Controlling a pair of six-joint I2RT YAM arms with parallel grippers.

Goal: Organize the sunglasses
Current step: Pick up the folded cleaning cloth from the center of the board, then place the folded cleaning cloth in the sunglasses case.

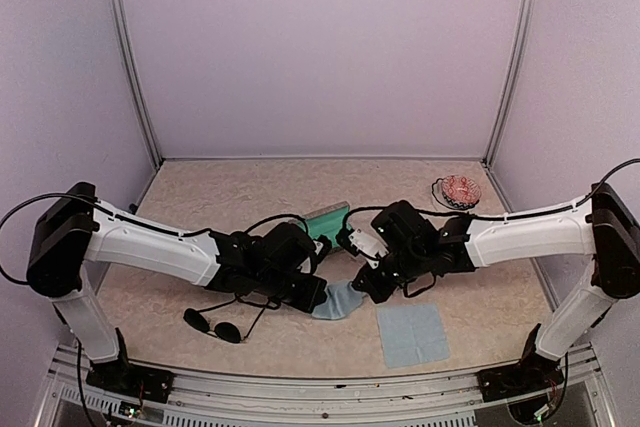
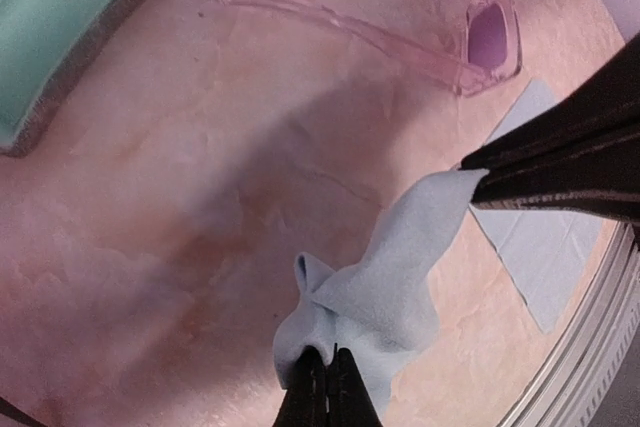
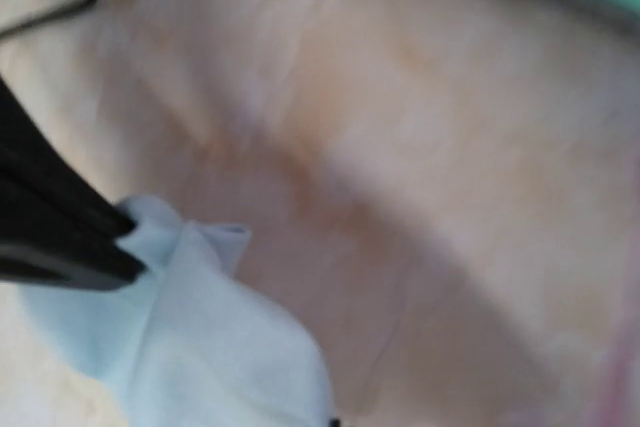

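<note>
Near: dark sunglasses (image 1: 212,325), front left of table (image 1: 250,187). Middle: cloth (image 2: 385,277), ends pinched in my left gripper (image 2: 325,367) and right gripper (image 2: 478,165), jaws tight; I'd draw apart evenly so neither corner slips. Far: pink sunglasses (image 2: 490,32), flat beyond cloth.

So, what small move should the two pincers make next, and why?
Probably draw them apart to spread the blue cloth: the left pincer and the right pincer each pinch one end, and it lies bunched between them.
</note>
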